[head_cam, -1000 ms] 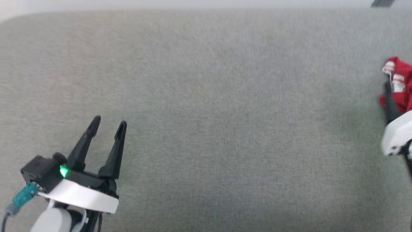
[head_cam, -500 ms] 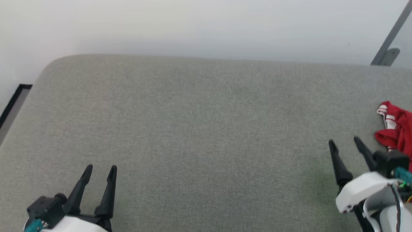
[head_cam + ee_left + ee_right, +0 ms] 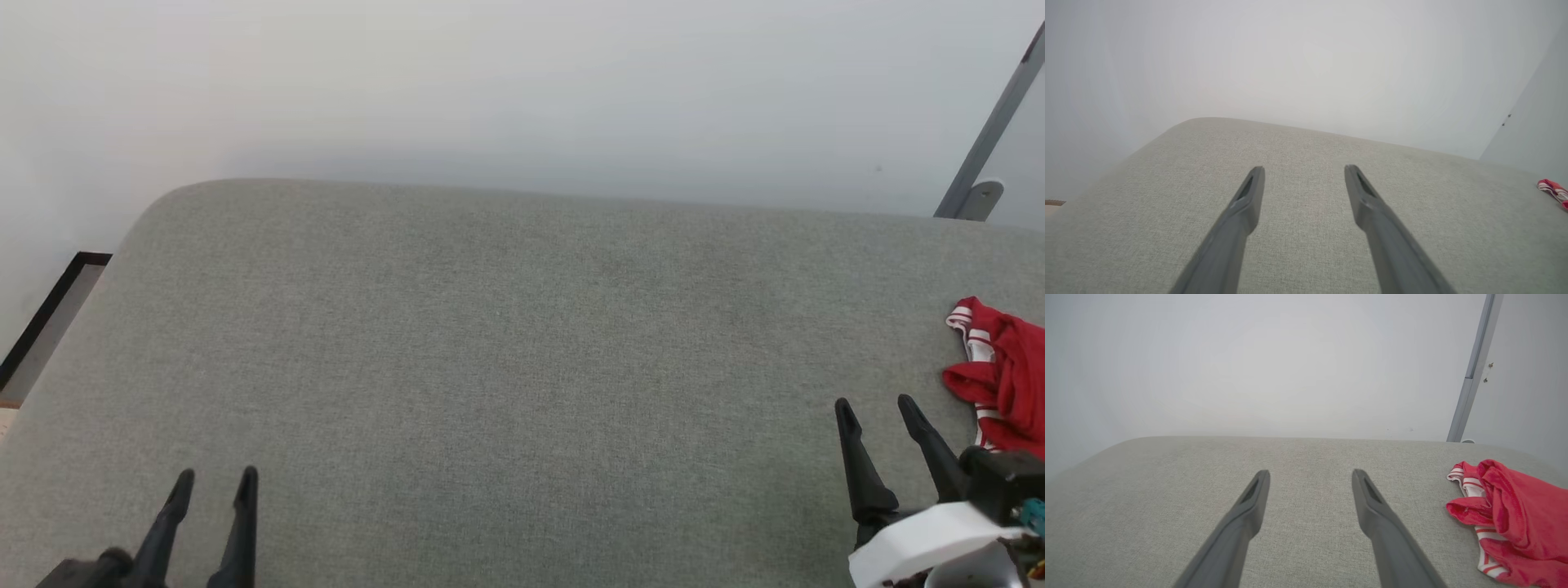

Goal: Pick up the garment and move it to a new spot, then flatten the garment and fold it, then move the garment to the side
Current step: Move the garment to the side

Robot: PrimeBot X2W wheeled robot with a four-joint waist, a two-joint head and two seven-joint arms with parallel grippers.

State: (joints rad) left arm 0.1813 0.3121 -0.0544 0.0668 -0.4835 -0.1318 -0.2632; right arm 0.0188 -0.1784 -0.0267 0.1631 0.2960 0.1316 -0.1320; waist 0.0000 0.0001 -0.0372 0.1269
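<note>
Head view: right gripper [image 3: 873,403] withdrawn

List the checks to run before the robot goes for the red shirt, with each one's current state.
1. The right gripper open, holding nothing: ok.
2. The left gripper open, holding nothing: ok.
3. The garment resting on the grey cushion, to the right of the right gripper, untouched: ok.
4. The garment flattened: not ok, it is bunched.
5. A grasp point such as collar or hem identifiable: cannot tell, it is crumpled and cut off by the frame edge.
</note>
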